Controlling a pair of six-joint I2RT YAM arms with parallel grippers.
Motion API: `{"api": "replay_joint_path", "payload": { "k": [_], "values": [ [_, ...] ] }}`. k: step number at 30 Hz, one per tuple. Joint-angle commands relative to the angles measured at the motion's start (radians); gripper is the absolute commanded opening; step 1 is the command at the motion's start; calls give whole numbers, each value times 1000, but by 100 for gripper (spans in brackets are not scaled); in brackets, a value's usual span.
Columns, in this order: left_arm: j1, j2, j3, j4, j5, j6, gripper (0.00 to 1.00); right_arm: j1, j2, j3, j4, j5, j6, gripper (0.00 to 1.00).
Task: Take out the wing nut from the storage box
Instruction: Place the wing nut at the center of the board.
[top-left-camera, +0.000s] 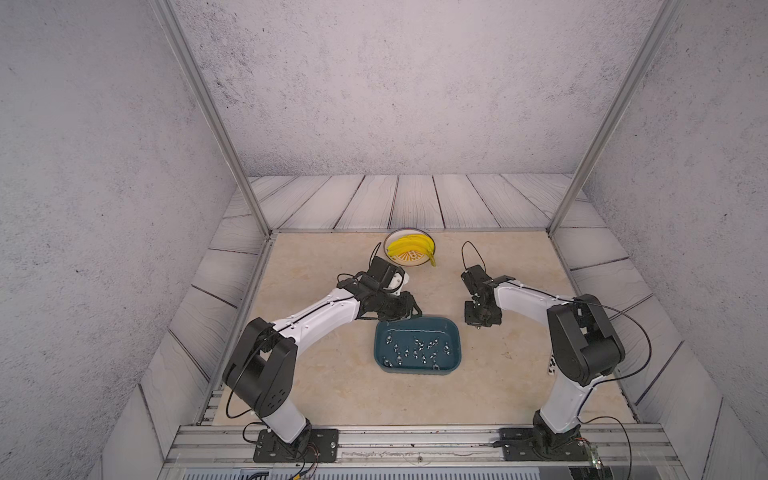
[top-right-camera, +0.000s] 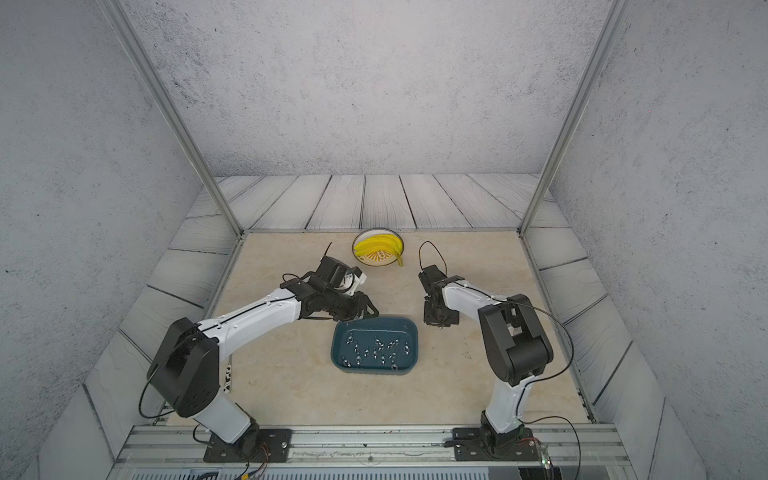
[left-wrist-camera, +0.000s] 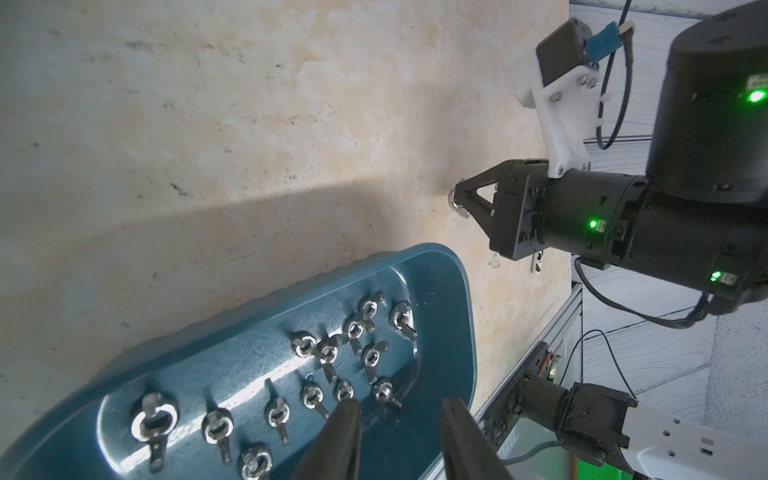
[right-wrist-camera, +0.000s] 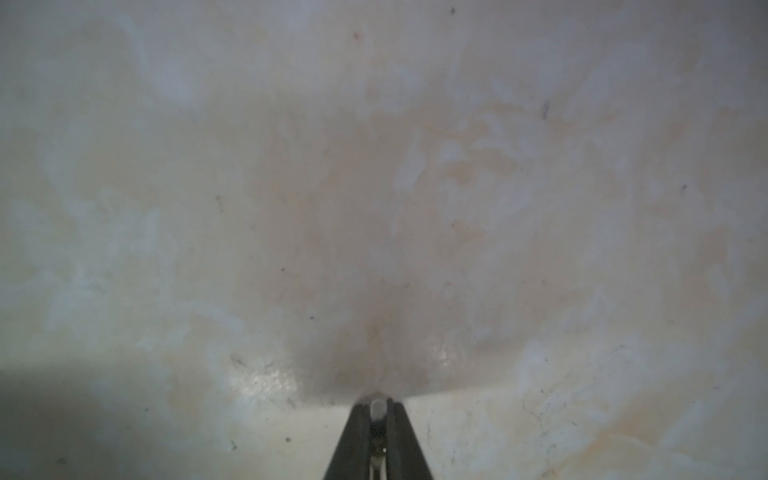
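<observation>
Beside the storage box (top-left-camera: 440, 322) rim, right claw (right-wrist-camera: 377, 402) pinches a wing nut (right-wrist-camera: 377, 409); left claw (left-wrist-camera: 401, 405) spread.

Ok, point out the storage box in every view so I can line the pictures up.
In a top view: storage box, mid-table between the arms.
In a top view: the box, same spot.
Left wrist: close up, beneath the left gripper.
Right wrist: not in it.
Shared landmark: right gripper, wing nut at its tips, on the table beside the box; all four views show it.
</observation>
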Motion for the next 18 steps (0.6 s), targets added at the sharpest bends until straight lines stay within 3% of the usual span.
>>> {"api": "replay_joint_path", "payload": {
  "k": [1, 13, 18],
  "values": [
    [1, -36, 3, -22, 12, 15, 39, -4, -20, -32, -33, -7, 8, 16],
    [49, -94, -7, -38, -6, 31, 40, 2, -186, 7, -109, 1, -24, 25],
    [144, -140, -58, -43, -16, 11, 40, 102, -270, 34, -114, -99, -130, 26]
  ]
}}
